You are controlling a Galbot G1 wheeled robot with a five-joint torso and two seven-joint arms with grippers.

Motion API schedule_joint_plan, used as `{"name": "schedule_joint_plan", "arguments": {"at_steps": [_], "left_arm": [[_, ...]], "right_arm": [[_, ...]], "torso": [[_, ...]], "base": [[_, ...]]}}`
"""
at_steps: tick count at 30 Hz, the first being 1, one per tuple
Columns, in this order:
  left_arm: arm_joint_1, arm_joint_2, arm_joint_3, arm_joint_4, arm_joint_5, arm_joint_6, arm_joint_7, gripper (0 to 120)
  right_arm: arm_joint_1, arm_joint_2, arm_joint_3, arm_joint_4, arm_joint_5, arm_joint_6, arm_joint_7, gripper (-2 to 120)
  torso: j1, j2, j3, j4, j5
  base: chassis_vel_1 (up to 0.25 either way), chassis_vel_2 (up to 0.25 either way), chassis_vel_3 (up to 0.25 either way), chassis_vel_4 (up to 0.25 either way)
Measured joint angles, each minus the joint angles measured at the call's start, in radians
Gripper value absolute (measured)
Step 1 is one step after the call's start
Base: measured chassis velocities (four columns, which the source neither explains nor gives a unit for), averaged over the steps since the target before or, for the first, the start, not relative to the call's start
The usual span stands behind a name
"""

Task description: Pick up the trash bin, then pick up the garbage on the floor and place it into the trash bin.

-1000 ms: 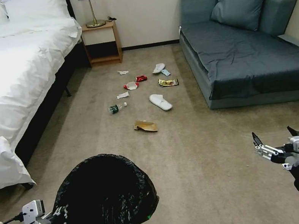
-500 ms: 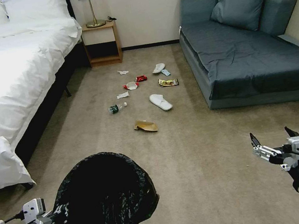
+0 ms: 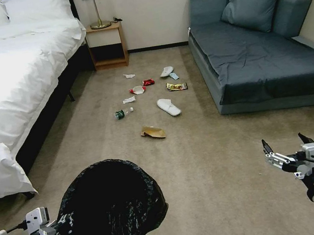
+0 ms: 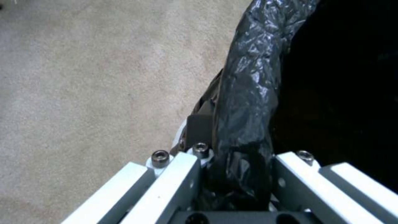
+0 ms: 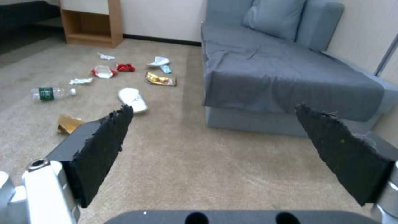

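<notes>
Slightly nearer the right than a second ago: round trash bin lined with crinkly black plastic bag, carried off the carpet, mouth up to take litter. Left pincer pinches its rim, forearm low and level. Right pincer, pads spread wide, empty, points forward over bare carpet. Garbage, brown scrap nearest, green-labelled bottle beyond, lies well ahead on the floor.

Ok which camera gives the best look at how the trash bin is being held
The left wrist view: the left gripper has its jaws shut on the trash bin rim, bag pinched between them. The head view shows the whole trash bin off the carpet, with the grip itself small.
</notes>
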Motion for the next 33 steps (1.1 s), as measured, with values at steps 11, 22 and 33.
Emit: {"name": "schedule_joint_plan", "arguments": {"at_steps": [11, 22, 33], "left_arm": [[0.000, 0.000, 0.001, 0.000, -0.002, 0.000, -0.006, 3], [-0.008, 0.001, 0.019, 0.001, 0.002, 0.000, -0.005, 3], [-0.010, -0.001, 0.027, 0.001, 0.014, 0.000, -0.006, 3]], "right_arm": [[0.000, 0.000, -0.001, -0.007, -0.001, 0.005, -0.004, 100], [-0.001, -0.002, -0.001, -0.013, -0.002, 0.009, -0.006, 100], [-0.001, -0.004, -0.004, -0.019, -0.002, 0.011, -0.009, 100]], "torso": [[0.000, 0.000, 0.000, 0.0000, 0.0000], [0.000, 0.000, 0.000, 0.0000, 0.0000], [0.000, 0.000, 0.000, 0.0001, 0.0000]], "base": [[0.000, 0.000, 0.000, 0.000], [-0.045, 0.062, 0.058, -0.047], [-0.042, 0.080, 0.094, -0.038]]}}
